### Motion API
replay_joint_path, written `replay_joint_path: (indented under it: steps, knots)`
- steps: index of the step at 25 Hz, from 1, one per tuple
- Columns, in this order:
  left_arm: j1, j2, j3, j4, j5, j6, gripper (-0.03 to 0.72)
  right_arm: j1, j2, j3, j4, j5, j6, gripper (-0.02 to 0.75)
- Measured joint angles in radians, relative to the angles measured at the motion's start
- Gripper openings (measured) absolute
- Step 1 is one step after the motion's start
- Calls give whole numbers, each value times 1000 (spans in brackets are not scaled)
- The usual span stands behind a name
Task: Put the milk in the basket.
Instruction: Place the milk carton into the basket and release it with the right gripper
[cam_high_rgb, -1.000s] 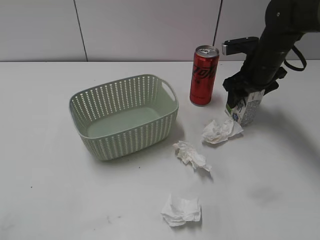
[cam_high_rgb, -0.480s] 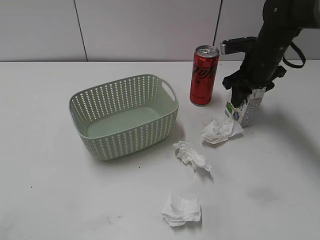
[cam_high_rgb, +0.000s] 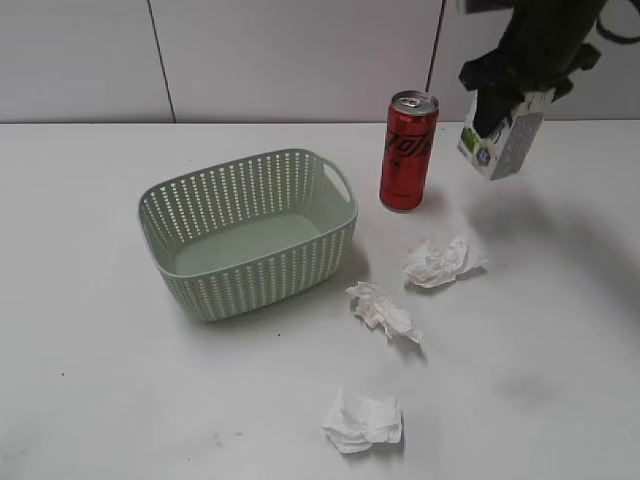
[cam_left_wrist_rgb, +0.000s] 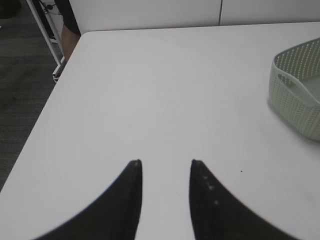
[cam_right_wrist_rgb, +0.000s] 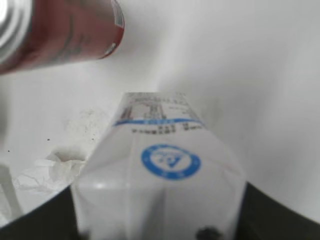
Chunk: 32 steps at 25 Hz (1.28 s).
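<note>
White tabletop (cam_high_rgb: 120, 400) and pale wall panels frame our scene. We hold the milk (cam_high_rgb: 503, 142) clamped in our right gripper (cam_high_rgb: 522, 90), tilted in the air to the right of the red can (cam_high_rgb: 407, 151), not yet high enough, we judge, to clear it on the way to the basket (cam_high_rgb: 250, 232) left of the can. Our left gripper (cam_left_wrist_rgb: 165, 165) hangs parted and empty, beyond the basket.
</note>
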Motion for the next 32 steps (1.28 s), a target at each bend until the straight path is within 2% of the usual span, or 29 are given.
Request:
replay_joint_path:
  steps: [4, 7, 15, 21, 24, 32]
  knots:
    - [0, 0, 0, 0, 0, 0, 239, 0, -120, -3, 64, 4, 0, 354]
    - [0, 0, 0, 0, 0, 0, 239, 30, -189, -6, 109, 6, 0, 353]
    - [0, 0, 0, 0, 0, 0, 239, 287, -208, -9, 90, 12, 0, 353]
    - [0, 0, 0, 0, 0, 0, 239, 443, -118, -9, 18, -72, -1, 351]
    - [0, 0, 0, 0, 0, 0, 239, 477, -53, -9, -16, -137, -1, 351]
    - [0, 0, 0, 0, 0, 0, 239, 479, 124, -68, -56, -220, -1, 351]
